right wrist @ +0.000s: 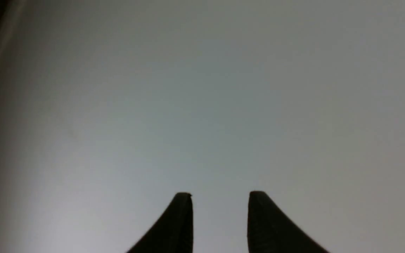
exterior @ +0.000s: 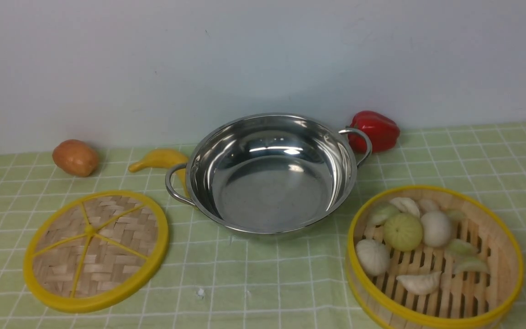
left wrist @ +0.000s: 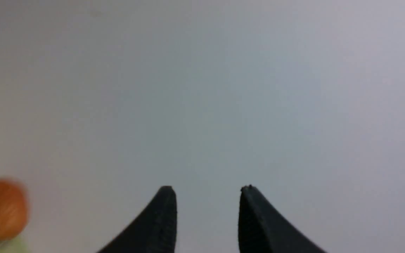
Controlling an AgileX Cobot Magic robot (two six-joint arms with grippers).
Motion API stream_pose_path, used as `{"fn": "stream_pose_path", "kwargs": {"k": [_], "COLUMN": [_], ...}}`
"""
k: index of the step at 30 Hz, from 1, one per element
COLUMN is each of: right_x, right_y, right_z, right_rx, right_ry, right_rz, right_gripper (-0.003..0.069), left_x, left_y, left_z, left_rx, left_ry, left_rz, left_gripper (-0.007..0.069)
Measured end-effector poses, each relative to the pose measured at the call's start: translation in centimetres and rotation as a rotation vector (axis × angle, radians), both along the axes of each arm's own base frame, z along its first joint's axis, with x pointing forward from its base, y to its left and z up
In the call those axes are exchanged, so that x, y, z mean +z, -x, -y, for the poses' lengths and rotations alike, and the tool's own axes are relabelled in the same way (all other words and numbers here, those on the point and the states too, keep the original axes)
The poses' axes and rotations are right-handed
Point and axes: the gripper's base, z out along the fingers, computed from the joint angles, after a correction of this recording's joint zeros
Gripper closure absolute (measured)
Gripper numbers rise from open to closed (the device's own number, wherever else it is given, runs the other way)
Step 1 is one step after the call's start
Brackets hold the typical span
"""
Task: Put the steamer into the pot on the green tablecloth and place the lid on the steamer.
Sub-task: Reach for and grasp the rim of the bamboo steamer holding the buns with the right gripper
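Observation:
The shiny steel pot (exterior: 270,176) stands empty in the middle of the green tablecloth (exterior: 263,283). To its right, at the front, sits the bamboo steamer (exterior: 434,258) with toy buns and dumplings inside. The flat woven lid (exterior: 96,249) lies on the cloth at the front left. Neither arm shows in the front view. My left gripper (left wrist: 207,189) is open, nothing between its dark fingers, facing the pale wall. My right gripper (right wrist: 220,195) is open too, with only bare wall beyond it.
A brown potato (exterior: 76,157) and a yellow banana (exterior: 160,160) lie at the back left; the potato (left wrist: 4,209) also shows blurred in the left wrist view. A red pepper (exterior: 375,130) rests behind the pot's right handle. A pale wall (exterior: 263,59) closes off the back.

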Motion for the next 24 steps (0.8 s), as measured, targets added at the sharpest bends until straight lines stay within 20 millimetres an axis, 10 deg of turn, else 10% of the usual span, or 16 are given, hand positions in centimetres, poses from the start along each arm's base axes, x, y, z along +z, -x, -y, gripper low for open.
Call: {"fn": "stream_pose_path", "kwargs": {"k": [5,11,18,24], "right_x": [6.8,11.3,6.3,1.7], "right_y": [-1.0,-9.0,-16.8,-19.6], "right_z": [-0.6,-0.5,-0.2,-1.0], "right_rx": [-0.114,-0.143,-0.039,0.171], "right_ry": [0.206,0.384,0.604,0.756], "right_rz": [-0.058,-0.613,-1.35,-1.633], "right_gripper": [0.0419,0.0419,0.0419,0.0419], "left_x": [6.6,11.7,8.5,5.1], "left_y": [1.5,-1.5,-7.6,-9.8], "left_z": [0.5,2.1,0.8,-1.8], "left_rx": [0.133,0.174,0.025,0.117], "left_ry": [-0.341,-0.849,-0.796,-0.669], "left_rz": [0.153,0.057,-0.408,-0.791], "left_gripper": [0.0381,0.0381,0.0381,0.0381]}}
